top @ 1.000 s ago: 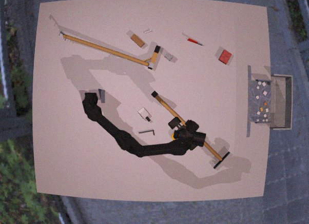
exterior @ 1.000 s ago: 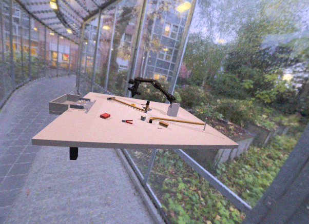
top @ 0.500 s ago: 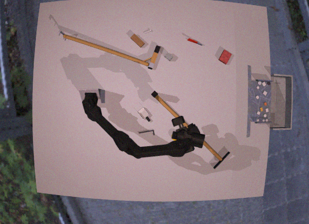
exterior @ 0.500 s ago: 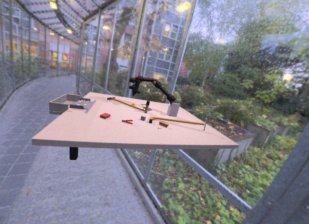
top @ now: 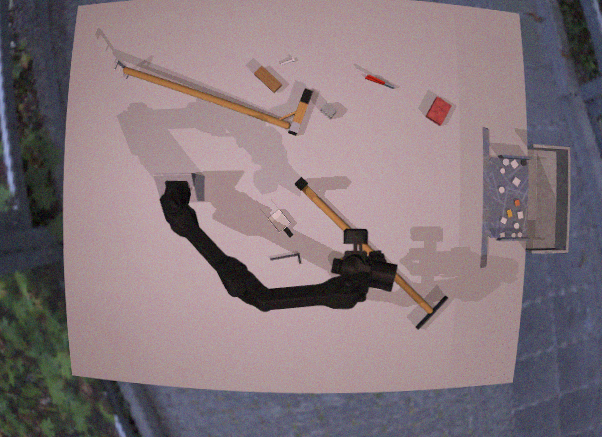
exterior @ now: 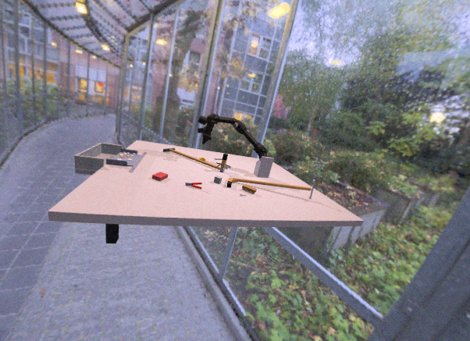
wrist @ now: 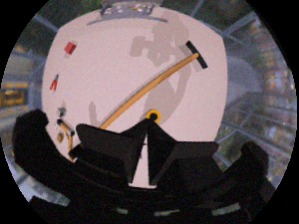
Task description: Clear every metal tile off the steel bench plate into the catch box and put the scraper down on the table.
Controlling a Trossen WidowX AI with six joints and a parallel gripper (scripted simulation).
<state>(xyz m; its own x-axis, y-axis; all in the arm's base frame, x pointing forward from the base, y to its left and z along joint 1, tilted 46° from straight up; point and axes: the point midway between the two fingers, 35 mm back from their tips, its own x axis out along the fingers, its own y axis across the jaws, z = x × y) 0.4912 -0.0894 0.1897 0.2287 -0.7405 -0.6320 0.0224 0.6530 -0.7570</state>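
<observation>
I'm standing in a curved, glass-walled walkway, more a covered passage beside a garden than a closed room. Tall clear glass panes in grey metal frames [exterior: 211,66] line it, under an arched glazed roof [exterior: 117,4] with glowing yellow lamps [exterior: 81,8]. A grey paved path [exterior: 90,133] bends off into the distance. Green leafy shrubs and trees [exterior: 351,105] crowd up outside, and a multi-storey building with lit windows [exterior: 250,78] looms past the glass. The pale pink flat surface [top: 250,350] [exterior: 187,207] [wrist: 135,64] spread with hand tools gives this spot a workbench feel.
</observation>
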